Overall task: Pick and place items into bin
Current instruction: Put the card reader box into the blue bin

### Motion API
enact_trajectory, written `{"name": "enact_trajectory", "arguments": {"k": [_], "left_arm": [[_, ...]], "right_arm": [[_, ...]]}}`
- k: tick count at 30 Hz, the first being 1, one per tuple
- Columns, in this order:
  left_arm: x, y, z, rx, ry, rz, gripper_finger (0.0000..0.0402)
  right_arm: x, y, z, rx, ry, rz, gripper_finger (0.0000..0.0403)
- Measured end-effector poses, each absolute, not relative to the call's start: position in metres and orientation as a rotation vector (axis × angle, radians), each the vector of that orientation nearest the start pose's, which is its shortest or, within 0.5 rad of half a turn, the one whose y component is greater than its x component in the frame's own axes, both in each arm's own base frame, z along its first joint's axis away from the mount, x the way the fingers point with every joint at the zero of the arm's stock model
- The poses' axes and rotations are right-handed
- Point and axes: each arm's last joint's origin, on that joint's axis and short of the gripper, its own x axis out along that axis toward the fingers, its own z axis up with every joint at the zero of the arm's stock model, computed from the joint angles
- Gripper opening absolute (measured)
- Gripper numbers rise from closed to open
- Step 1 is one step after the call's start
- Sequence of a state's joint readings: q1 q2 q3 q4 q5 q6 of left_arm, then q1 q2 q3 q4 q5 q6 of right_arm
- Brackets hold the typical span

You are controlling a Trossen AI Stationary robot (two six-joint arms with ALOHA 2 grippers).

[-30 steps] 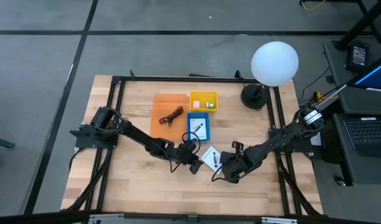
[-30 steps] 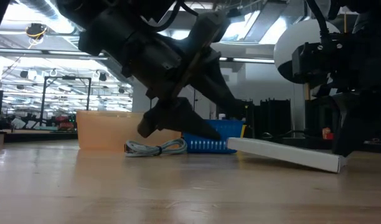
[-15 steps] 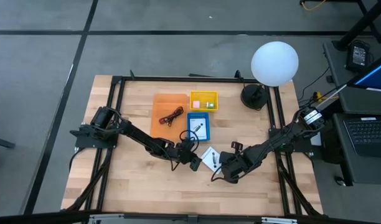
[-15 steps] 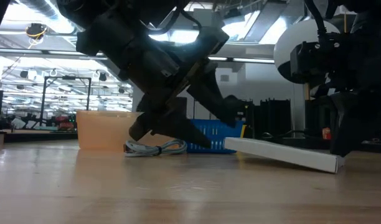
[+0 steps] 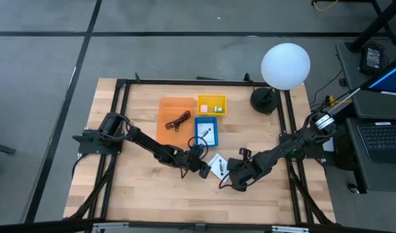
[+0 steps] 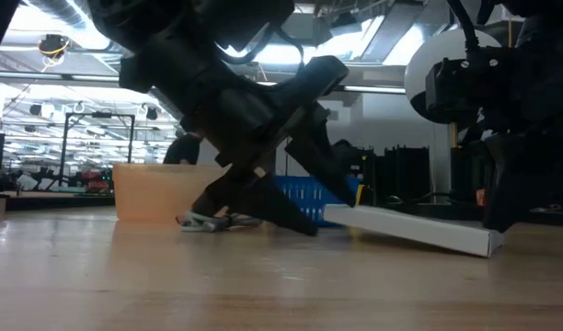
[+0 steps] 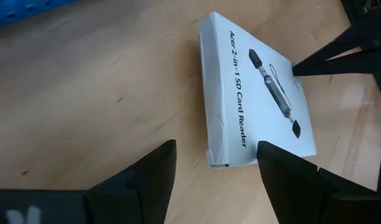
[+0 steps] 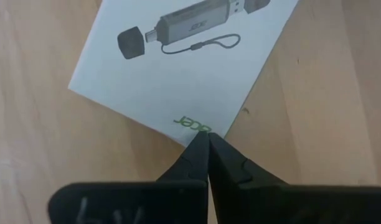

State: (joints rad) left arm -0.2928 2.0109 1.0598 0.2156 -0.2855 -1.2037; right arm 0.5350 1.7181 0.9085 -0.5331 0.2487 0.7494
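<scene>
The wooden table (image 5: pixel 133 194) carries a black frame, and at its far right corner stands a lamp with a large white globe (image 5: pixel 285 65) on a black base. Near the middle of the far side sit three bins close together: an orange bin (image 5: pixel 167 111) holding a thin red cable (image 5: pixel 180 120), a yellow bin (image 5: pixel 211 104) with tiny pink and green pieces, and just in front of it a blue bin (image 5: pixel 206 131) with a white card inside. From table height the orange and blue bins show behind the left arm, whose bulk hides much of them, and a small grey coil of cable (image 6: pixel 201 221) lies on the wood beside the arm.

The white box (image 5: pixel 218 164) lies on the table in front of the blue bin, between the two grippers. It is flat and rectangular, printed "Acer 2-in-1 SD Card Reader" along one side with a drawing of the reader on its face (one end is raised off the wood in the low view).

The left gripper (image 7: pixel 215 165) sits low just beside the box, fingers spread wide with one corner of the box between them, gripping nothing. The right gripper (image 8: pixel 207 140) has its fingertips pressed together at the box's corner; whether they pinch the edge cannot be told.
</scene>
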Motion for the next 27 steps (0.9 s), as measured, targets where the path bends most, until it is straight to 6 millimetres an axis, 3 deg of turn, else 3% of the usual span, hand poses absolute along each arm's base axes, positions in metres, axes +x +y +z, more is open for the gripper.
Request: {"name": "enact_trajectory", "arguments": {"k": [22, 27], "left_arm": [[0.3855, -0.1119, 0.1201, -1.014, 0.601, 0.281, 0.0214], [0.3866, -0.1122, 0.1216, -1.020, 0.586, 0.270, 0.0196]], "right_arm": [[0.2581, 0.1448, 0.1357, 0.135, 1.208, -0.203, 0.0000], [0.2584, 0.1451, 0.1359, 0.138, 1.205, -0.201, 0.0000]]}}
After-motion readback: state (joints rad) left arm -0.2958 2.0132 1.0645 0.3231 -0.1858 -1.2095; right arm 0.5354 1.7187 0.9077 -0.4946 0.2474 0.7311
